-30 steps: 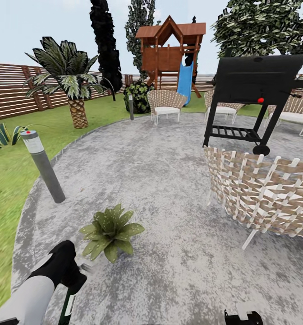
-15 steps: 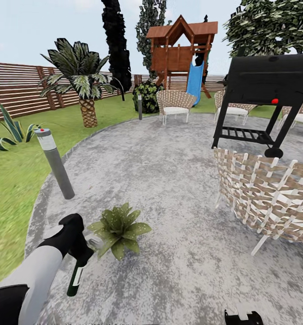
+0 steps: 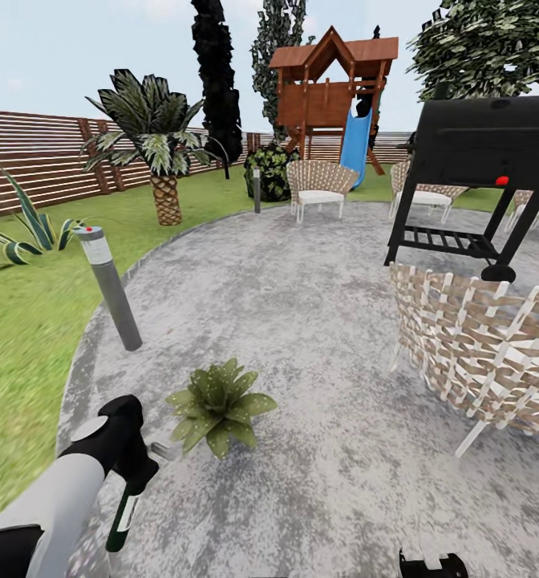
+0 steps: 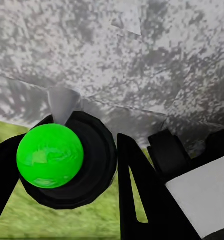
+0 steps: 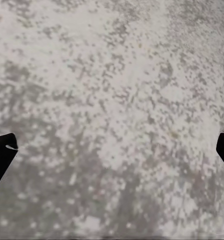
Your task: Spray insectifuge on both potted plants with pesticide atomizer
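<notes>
One potted plant (image 3: pixel 217 401), a low rosette of pointed light-green leaves, sits on the round grey paving of the garden in the head view. Just left of it, my left gripper (image 3: pixel 135 470) is shut on the pesticide atomizer (image 3: pixel 125 514), a slim dark green bottle with a white label hanging below the fingers. Its grey nozzle points toward the plant and stops a little short of the leaves. The left wrist view looks down on the atomizer (image 4: pixel 67 160) between black fingers (image 4: pixel 137 190). My right gripper (image 5: pixel 112 152) is open over bare paving.
A grey post lamp (image 3: pixel 109 285) stands at the paving's edge behind the plant, with lawn (image 3: pixel 21 353) to its left. A wicker chair (image 3: pixel 478 353) and a black grill (image 3: pixel 478 160) stand at the right. Palm, fence and playhouse lie far back.
The head view has panned a little left, so everything sits further right. My left arm has lifted the atomizer higher into view, beside the plant.
</notes>
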Tool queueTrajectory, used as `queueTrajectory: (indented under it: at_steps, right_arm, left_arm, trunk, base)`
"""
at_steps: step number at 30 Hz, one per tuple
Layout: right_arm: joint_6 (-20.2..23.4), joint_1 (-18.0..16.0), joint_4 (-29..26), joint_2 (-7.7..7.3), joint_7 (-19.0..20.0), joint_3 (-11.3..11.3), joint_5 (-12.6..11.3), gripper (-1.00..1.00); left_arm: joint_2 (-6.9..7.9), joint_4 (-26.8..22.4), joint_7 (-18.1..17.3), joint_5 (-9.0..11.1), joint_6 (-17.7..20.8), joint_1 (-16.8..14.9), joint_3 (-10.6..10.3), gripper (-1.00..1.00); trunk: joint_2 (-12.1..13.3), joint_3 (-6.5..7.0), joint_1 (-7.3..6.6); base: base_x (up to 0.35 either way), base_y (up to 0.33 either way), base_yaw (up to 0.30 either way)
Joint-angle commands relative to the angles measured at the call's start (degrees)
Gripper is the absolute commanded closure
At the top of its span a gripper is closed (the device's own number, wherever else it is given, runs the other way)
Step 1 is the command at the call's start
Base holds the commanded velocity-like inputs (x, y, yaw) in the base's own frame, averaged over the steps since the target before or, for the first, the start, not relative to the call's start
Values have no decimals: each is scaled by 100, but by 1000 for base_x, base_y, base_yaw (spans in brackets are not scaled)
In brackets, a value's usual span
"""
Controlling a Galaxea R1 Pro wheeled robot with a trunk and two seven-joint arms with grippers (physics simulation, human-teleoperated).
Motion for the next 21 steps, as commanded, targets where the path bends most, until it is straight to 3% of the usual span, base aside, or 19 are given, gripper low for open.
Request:
queueTrajectory:
  at_steps: [1,8,12,14,17,19,21]
  right_arm:
    - [-22,-6,10,-1,-30,-37,61,-100]
    - [-22,-6,10,-1,-30,-37,61,-100]
    - [-22,-6,10,2,-30,-37,61,-100]
    - [-22,-6,5,6,-30,-37,73,-100]
    - [-28,-6,0,-10,-13,-31,84,-100]
    - [-30,-10,-18,-20,12,36,166,-100]
    - [-30,-13,-63,-28,69,253,347,-100]
  left_arm:
    - [-2,-8,-55,-55,44,2,25,100]
    - [40,-63,-51,-37,-22,94,45,100]
    - [180,-54,-26,8,-168,97,51,100]
    - [273,-30,109,90,-668,100,110,100]
    - [350,18,582,486,-1661,104,497,100]
    - [368,237,1080,882,-2955,243,833,100]
    - [377,389,1295,1002,-3747,303,925,100]
  trunk:
    - [-2,-5,-3]
    - [-2,-5,-3]
    - [-2,-5,-3]
    - [-2,-5,-3]
    - [-2,-5,-3]
    - [-2,-5,-3]
    - [-2,-5,-3]
  base:
    - [-196,189,0]
    - [-271,156,0]
    - [-314,89,0]
    - [-320,41,0]
    - [-324,9,0]
    - [-325,2,0]
    - [-325,0,0]
